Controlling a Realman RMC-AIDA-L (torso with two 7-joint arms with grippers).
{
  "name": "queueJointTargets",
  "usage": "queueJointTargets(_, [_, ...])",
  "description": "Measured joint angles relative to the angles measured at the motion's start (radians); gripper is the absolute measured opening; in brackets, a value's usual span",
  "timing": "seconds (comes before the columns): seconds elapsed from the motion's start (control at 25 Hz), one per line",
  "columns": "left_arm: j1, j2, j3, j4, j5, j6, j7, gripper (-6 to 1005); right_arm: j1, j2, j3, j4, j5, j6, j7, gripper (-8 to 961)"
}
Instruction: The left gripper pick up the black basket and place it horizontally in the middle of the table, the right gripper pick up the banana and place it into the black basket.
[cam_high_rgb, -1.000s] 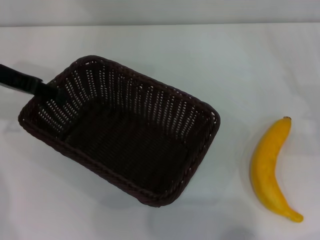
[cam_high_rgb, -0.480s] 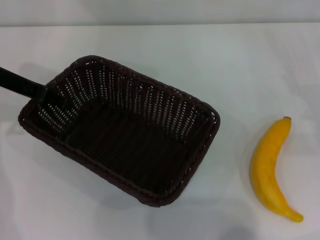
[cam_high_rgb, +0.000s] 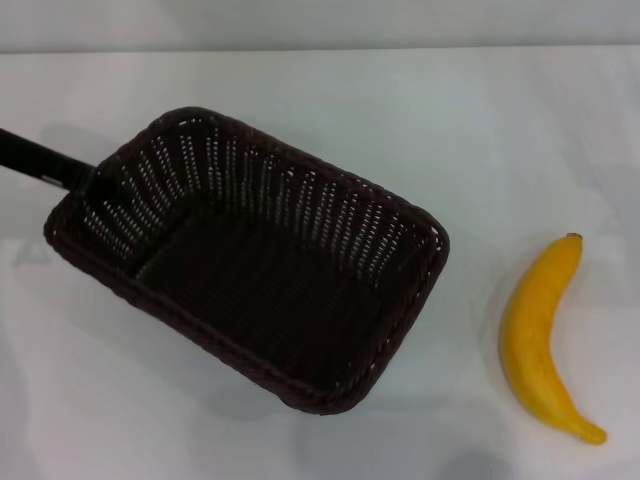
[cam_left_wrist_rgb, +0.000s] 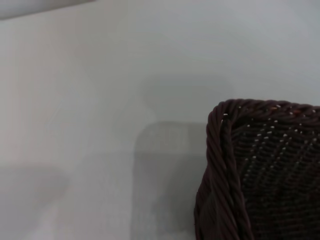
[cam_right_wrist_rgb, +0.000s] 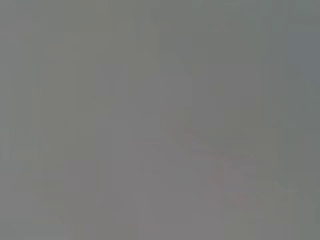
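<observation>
Near edge of the table (cam_high_rgb: 150, 420) is bare white surface. Just past it, the banana (cam_high_rgb: 541, 335) lies flat at about 4 o'clock from table centre, stem tip pointing away toward 12, well apart from the basket.

The black basket (cam_high_rgb: 250, 265) sits left of centre, skewed: long axis runs roughly from 10 o'clock to 4 o'clock, not horizontal. Near right corner points at 5 o'clock. Inside is empty.

The left gripper (cam_high_rgb: 85, 183) comes in from 9 o'clock as a thin black bar and meets the basket at the middle of its short left side, around 10 o'clock of the basket. Its tip is on or over the braided rim there; looks like it is pinching the rim, but the fingers merge with the dark weave, so spread or pressed together cannot be told. Left wrist view shows only a basket corner (cam_left_wrist_rgb: 225, 150) with its shadow on the table, no fingers.

The right gripper is not visible in head view; the right wrist view is flat grey, nothing readable. Probably parked.

Risks, judged: hold is at the middle of one short side only, so the basket can pivot or slip off during the turn and end up still diagonal. If it swings wide toward 3 o'clock, the near right corner could nudge the banana. A thin rim bite could let go if lifted.
</observation>
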Motion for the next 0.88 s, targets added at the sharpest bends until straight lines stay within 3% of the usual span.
queueJointTargets(0.12, [-0.003,-0.005,-0.02,0.003,-0.02,-0.002,-0.005,162,0.0,0.0,0.003,0.0,0.001,0.003,0.002,857])
queueJointTargets(0.32, [0.002,-0.038,-0.034,0.06,-0.042,-0.016,-0.019,159,0.0,-0.001,0.004,0.003,0.003,0.003,0.002,857])
queueJointTargets(0.52, [0.014,-0.087,-0.133,0.104,-0.046,-0.05,-0.019,159,-0.006,-0.004,0.004,0.01,0.003,0.003,0.0,857])
queueJointTargets(0.88, [0.03,-0.103,-0.159,0.132,-0.079,-0.055,-0.114,160,-0.018,-0.008,0.004,0.01,0.003,-0.003,-0.007,857])
